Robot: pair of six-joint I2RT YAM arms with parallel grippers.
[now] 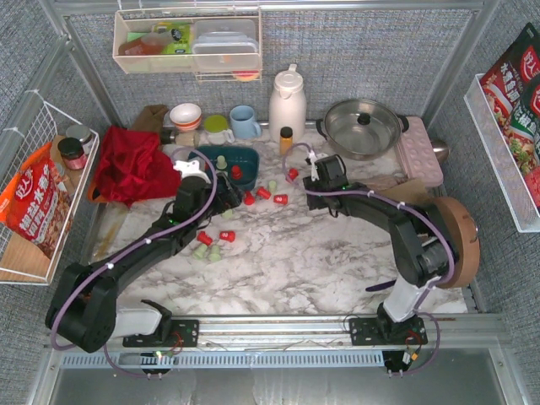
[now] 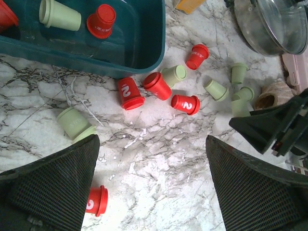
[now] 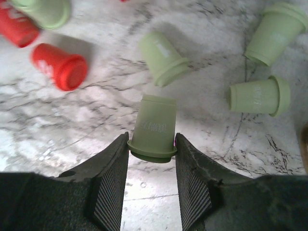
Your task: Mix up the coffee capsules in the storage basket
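Note:
The dark teal storage basket [image 1: 209, 154] stands at the back of the marble table; in the left wrist view its wall [image 2: 96, 60] shows, with a green capsule [image 2: 60, 14] and a red capsule [image 2: 101, 20] inside. Red capsules [image 2: 157, 85] and green capsules [image 2: 216, 89] lie loose on the marble to its right. My left gripper [image 2: 151, 149] is open over bare marble, with a red capsule [image 2: 96, 200] beside its left finger. My right gripper [image 3: 152, 144] is shut on a pale green capsule [image 3: 154, 126], gripping it at the rim.
Loose capsules lie around the right gripper: green ones [image 3: 257, 95] and a red one [image 3: 60, 66]. A red cloth [image 1: 131, 164], cups, a white thermos [image 1: 287, 101], a small orange bottle [image 1: 286, 139] and a lidded pot [image 1: 363, 126] line the back.

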